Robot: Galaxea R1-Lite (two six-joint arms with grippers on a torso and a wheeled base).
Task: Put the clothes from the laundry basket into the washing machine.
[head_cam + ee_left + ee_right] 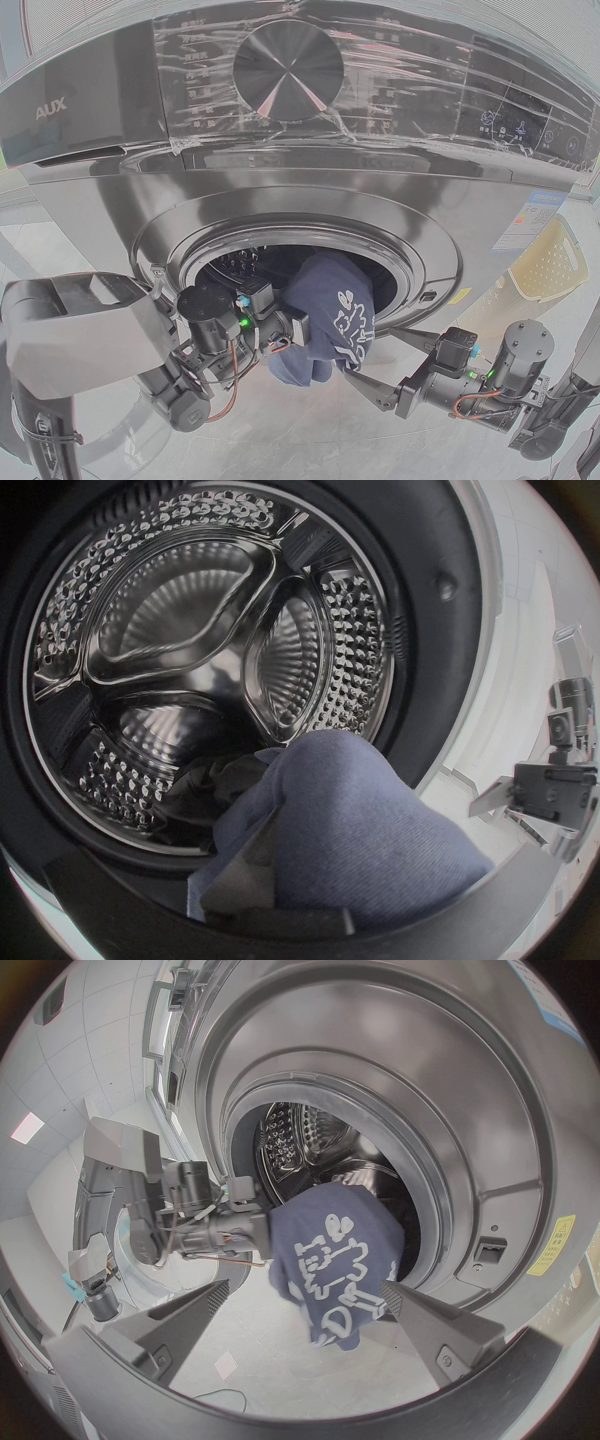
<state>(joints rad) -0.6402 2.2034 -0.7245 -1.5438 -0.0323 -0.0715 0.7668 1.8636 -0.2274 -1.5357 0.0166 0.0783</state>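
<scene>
A navy garment (337, 306) with white print hangs over the lower rim of the washing machine's (300, 206) round opening, part inside the drum and part drooping outside. My left gripper (309, 328) is shut on the garment's left side at the rim; in the left wrist view the cloth (362, 824) covers the gripper (294, 886). Dark clothing (200, 792) lies at the bottom of the steel drum (187, 636). My right gripper (367, 351) stands open just below and right of the garment (337, 1254), fingers (206, 1304) spread on either side, holding nothing.
The laundry basket (550, 265), pale yellow, stands to the right of the machine. The open door (125, 1254) hangs at the left behind my left arm. Bare tiled floor (312, 431) lies below the opening.
</scene>
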